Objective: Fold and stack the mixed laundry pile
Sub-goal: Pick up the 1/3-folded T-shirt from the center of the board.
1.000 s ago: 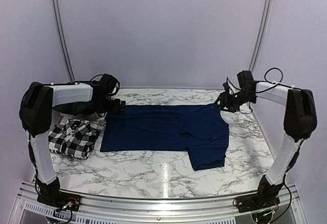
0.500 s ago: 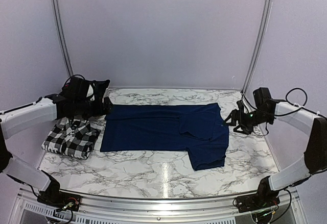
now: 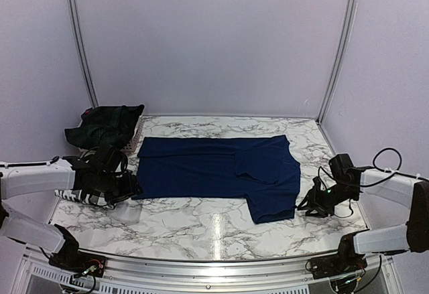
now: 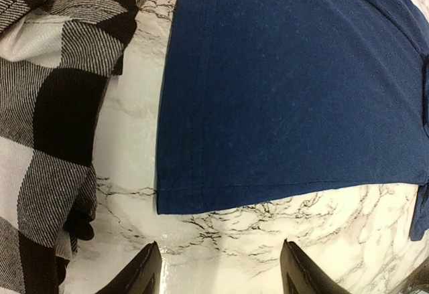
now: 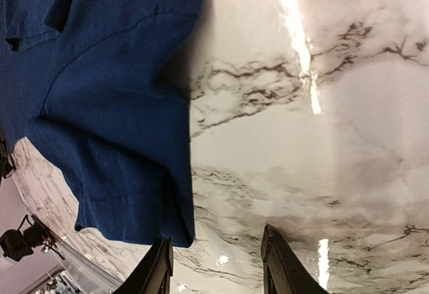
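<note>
The navy blue T-shirt (image 3: pixel 221 170) lies flat across the marble table, partly folded, one sleeve end toward the front right. My left gripper (image 3: pixel 131 190) is open and empty, low over the table just off the shirt's near left corner (image 4: pixel 164 203). The black-and-white check shirt (image 4: pixel 47 126) lies folded left of it, mostly hidden by my left arm in the top view. My right gripper (image 3: pixel 303 203) is open and empty, just right of the shirt's front right corner (image 5: pixel 177 230). The dark green-and-navy plaid garment (image 3: pixel 106 125) is bunched at the back left.
A reddish perforated basket side (image 3: pixel 136 136) shows beside the plaid garment. White walls close in the table (image 3: pixel 208 224) at the back and sides. A metal rail (image 3: pixel 214 267) runs along the near edge by the arm bases.
Both arms have swung from the shirt's back corners to its near corners and dropped low. The left arm no longer covers the plaid garment. The shirt has not moved.
</note>
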`<act>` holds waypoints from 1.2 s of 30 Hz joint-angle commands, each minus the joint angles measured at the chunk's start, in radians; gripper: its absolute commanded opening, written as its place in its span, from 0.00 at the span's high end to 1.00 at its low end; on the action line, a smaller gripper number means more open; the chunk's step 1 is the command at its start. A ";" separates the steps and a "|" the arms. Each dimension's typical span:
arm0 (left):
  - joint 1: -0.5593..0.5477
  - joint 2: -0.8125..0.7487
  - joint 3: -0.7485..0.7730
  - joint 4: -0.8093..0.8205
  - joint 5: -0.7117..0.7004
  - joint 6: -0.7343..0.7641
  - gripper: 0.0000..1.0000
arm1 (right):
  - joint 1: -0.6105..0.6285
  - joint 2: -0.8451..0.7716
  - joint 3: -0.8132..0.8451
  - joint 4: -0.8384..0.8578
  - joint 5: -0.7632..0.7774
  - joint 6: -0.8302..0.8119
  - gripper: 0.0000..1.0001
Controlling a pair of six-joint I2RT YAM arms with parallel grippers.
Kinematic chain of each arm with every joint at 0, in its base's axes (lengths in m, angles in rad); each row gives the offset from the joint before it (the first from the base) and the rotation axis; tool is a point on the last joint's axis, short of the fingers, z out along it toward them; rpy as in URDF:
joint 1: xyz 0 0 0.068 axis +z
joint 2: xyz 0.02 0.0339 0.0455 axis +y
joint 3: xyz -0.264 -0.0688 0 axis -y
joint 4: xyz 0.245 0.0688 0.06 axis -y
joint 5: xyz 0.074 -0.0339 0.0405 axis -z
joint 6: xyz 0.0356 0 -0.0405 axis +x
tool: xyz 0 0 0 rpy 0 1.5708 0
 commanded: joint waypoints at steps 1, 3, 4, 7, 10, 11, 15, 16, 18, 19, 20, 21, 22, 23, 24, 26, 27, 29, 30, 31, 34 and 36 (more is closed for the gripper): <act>-0.011 0.011 0.012 -0.015 -0.029 -0.033 0.38 | 0.010 -0.034 0.019 0.097 0.080 0.056 0.63; -0.011 0.016 0.022 -0.015 -0.031 -0.025 0.38 | 0.009 -0.029 0.027 0.122 0.106 0.072 0.67; -0.011 0.019 0.027 -0.015 -0.031 -0.021 0.39 | 0.009 -0.024 0.031 0.136 0.112 0.074 0.68; -0.011 0.034 0.043 -0.015 -0.031 -0.009 0.39 | 0.015 0.001 0.047 0.171 0.112 0.075 0.70; -0.011 0.057 0.054 -0.015 -0.031 0.005 0.39 | 0.038 0.045 0.073 0.163 0.074 0.040 0.67; -0.011 0.059 0.056 -0.015 -0.031 0.010 0.39 | 0.051 0.052 0.083 0.150 0.063 0.028 0.66; -0.014 0.072 0.078 -0.012 -0.030 0.040 0.39 | 0.098 0.044 0.124 0.105 0.043 0.003 0.65; -0.017 0.081 0.087 -0.013 -0.025 0.057 0.39 | 0.103 0.048 0.126 0.094 0.037 -0.002 0.65; -0.025 0.099 0.103 -0.013 -0.017 0.082 0.39 | 0.107 0.061 0.122 0.077 0.037 -0.008 0.63; -0.027 0.106 0.110 -0.013 -0.016 0.089 0.39 | 0.109 0.070 0.119 0.071 0.036 -0.012 0.63; -0.029 0.112 0.113 -0.013 -0.015 0.091 0.39 | 0.110 0.076 0.113 0.064 0.034 -0.015 0.63; -0.029 0.116 0.117 -0.014 -0.014 0.094 0.39 | 0.114 0.082 0.108 0.061 0.032 -0.016 0.63; -0.030 0.120 0.120 -0.015 -0.018 0.096 0.39 | 0.115 0.085 0.103 0.057 0.031 -0.018 0.63; -0.030 0.123 0.123 -0.015 -0.020 0.097 0.39 | 0.118 0.088 0.099 0.052 0.029 -0.019 0.63; -0.030 0.126 0.126 -0.015 -0.022 0.098 0.38 | 0.122 0.089 0.095 0.047 0.027 -0.019 0.64; -0.030 0.133 0.132 -0.015 -0.023 0.099 0.38 | 0.128 0.087 0.090 0.035 0.021 -0.018 0.64; -0.030 0.136 0.134 -0.015 -0.022 0.099 0.38 | 0.130 0.084 0.087 0.032 0.015 -0.020 0.64; -0.030 0.142 0.139 -0.015 -0.025 0.103 0.38 | 0.135 0.072 0.083 0.041 -0.008 -0.018 0.70; -0.030 0.144 0.142 -0.015 -0.027 0.104 0.38 | 0.135 0.071 0.082 0.044 -0.022 -0.017 0.73; -0.030 0.146 0.141 -0.015 -0.029 0.105 0.38 | 0.135 0.070 0.081 0.043 -0.035 -0.016 0.78; -0.030 0.146 0.143 -0.017 -0.030 0.108 0.38 | 0.136 0.062 0.081 0.024 -0.059 -0.023 0.92; -0.030 0.144 0.144 -0.018 -0.028 0.113 0.38 | 0.136 0.043 0.076 0.003 -0.066 -0.029 1.00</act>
